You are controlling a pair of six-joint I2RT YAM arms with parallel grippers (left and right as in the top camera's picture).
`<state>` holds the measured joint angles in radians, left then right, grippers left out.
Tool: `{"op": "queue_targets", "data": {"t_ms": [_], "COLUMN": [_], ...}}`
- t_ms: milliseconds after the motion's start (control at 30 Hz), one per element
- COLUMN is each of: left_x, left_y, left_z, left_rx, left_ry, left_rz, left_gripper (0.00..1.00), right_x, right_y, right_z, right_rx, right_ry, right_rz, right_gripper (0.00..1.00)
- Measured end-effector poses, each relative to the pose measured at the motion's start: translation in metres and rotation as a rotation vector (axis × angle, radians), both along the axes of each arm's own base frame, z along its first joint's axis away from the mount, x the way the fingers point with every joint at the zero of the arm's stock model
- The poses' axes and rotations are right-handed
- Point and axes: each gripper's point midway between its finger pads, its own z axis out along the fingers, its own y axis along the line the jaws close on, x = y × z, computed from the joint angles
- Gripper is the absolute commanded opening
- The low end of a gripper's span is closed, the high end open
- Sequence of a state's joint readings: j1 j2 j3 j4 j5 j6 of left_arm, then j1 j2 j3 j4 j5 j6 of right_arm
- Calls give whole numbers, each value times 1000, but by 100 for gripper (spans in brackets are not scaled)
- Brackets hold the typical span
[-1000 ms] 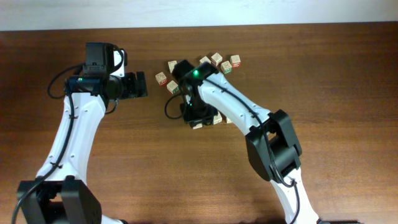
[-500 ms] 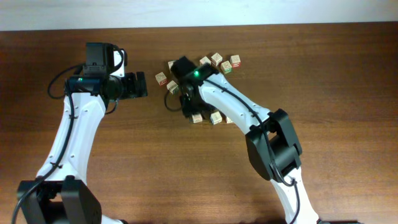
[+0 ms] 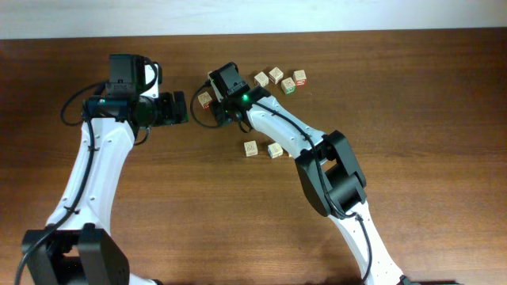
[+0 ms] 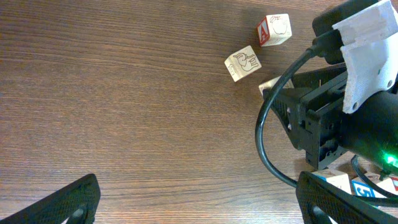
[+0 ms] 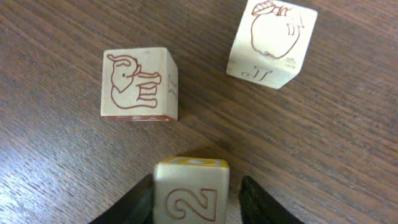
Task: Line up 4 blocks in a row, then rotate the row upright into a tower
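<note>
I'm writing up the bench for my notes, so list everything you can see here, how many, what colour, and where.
table: one, dark brown wood, under everything.
blocks: at least seven seen from above, pale wood with coloured markings; four clustered at the far side, two side by side nearer the robot, one alone further left; the arm may hide more.
blocks up close, right wrist view: three, pale; elephant block, apple block, number block lowest.
left arm: one, white and black; left gripper open, empty.
right arm: one, white and black; right gripper straddling the number block, jaws apart.
</note>
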<state>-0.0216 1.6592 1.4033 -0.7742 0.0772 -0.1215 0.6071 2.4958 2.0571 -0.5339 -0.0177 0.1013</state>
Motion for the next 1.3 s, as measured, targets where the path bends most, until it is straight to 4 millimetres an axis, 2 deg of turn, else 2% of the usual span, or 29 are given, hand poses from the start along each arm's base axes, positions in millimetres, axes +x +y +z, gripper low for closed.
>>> {"op": "queue_targets", "data": {"t_ms": [100, 200, 267, 300, 333, 367, 400, 467, 533, 667, 767, 867, 1000, 1033, 1100, 1133, 1200, 1300], "left_x": [0, 0, 0, 0, 0, 0, 0, 0, 0, 0, 0, 0, 0, 0, 0, 0, 0, 0], "left_y": [0, 0, 0, 0, 0, 0, 0, 0, 0, 0, 0, 0, 0, 0, 0, 0, 0, 0], "left_z": [0, 0, 0, 0, 0, 0, 0, 0, 0, 0, 0, 0, 0, 0, 0, 0, 0, 0], "left_rx": [0, 1, 0, 0, 0, 0, 0, 0, 0, 0, 0, 0, 0, 0, 0, 0, 0, 0], "left_ry": [0, 0, 0, 0, 0, 0, 0, -1, 0, 0, 0, 0, 0, 0, 0, 0, 0, 0], "left_rz": [0, 0, 0, 0, 0, 0, 0, 0, 0, 0, 0, 0, 0, 0, 0, 0, 0, 0], "left_gripper": [99, 99, 99, 99, 99, 99, 99, 99, 99, 99, 99, 99, 99, 99, 99, 99, 99, 99], "right_x": [2, -13, -35, -54, -66, -77, -100, -121, -138, -131, -131, -131, -128, -128, -128, -128, -138, -148], "right_y": [-1, -11, -23, -30, -30, -27, -23, -16, -20, -28, -37, -39, -37, -35, -24, -12, -6, -8], "right_z": [1, 2, 17, 25, 31, 33, 30, 28, 24, 22, 12, 10, 11, 14, 29, 39, 40, 20], "right_rx": [-2, -44, -59, -79, -73, -67, -82, -103, -163, -198, -234, -242, -233, -230, -195, -148, -126, -139], "right_ry": [-10, 59, 147, 215, 254, 292, 370, 417, 447, 406, 394, 391, 380, 383, 389, 395, 438, 474], "right_rz": [-8, -28, -90, -124, -140, -141, -138, -127, -178, -238, -256, -263, -252, -228, -160, -114, -63, -41], "right_gripper": [25, 23, 23, 20, 20, 20, 20, 20, 20, 22, 38, 44, 43, 36, 5, 5, 5, 4]}}
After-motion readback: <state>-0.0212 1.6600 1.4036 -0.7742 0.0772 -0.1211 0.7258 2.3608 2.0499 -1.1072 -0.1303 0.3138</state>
